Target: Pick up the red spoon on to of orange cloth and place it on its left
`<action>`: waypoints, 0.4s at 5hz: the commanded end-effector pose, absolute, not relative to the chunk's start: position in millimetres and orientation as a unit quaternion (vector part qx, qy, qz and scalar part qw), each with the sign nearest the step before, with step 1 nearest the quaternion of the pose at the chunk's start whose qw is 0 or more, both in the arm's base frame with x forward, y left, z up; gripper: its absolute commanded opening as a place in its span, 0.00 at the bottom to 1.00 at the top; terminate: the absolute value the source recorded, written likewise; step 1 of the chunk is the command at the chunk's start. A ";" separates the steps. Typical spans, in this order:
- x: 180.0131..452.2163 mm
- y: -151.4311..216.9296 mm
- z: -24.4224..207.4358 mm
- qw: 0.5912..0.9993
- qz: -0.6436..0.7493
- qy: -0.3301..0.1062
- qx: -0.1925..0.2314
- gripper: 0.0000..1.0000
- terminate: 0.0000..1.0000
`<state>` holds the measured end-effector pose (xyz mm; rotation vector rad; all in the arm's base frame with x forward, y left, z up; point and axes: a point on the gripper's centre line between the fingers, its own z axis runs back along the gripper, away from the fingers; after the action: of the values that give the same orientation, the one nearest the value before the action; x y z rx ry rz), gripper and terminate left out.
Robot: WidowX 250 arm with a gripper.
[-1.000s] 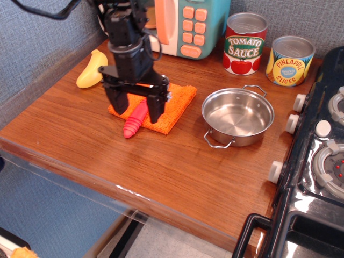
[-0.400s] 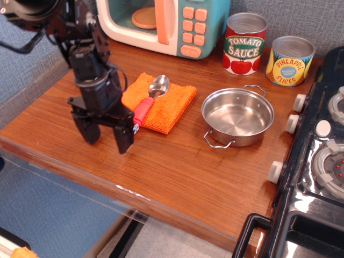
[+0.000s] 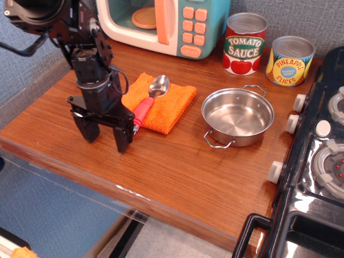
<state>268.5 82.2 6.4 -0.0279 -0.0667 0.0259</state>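
Spoon (image 3: 150, 97) with ribbed red handle, shiny silver bowl, on orange cloth (image 3: 166, 105)

Taking the orange cloth (image 3: 159, 102) as reference: the red spoon (image 3: 150, 97) is lying on it, bowl toward the back, handle end reaching its front-left edge. My gripper (image 3: 105, 130) is standing just left of and in front of the cloth, fingers spread, nothing between them. The pot (image 3: 237, 116) is sitting to the cloth's right. The microwave (image 3: 164, 24) is standing behind the cloth, and the two cans (image 3: 245, 35) are standing behind and to its right.
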 end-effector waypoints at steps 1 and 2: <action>284.6 69.0 8.7 0.999 0.008 -0.050 -0.003 1.00 0.00; 286.2 65.2 5.2 0.999 0.009 -0.050 0.001 1.00 0.00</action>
<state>285.7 69.4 4.7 0.0011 -0.0994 0.0343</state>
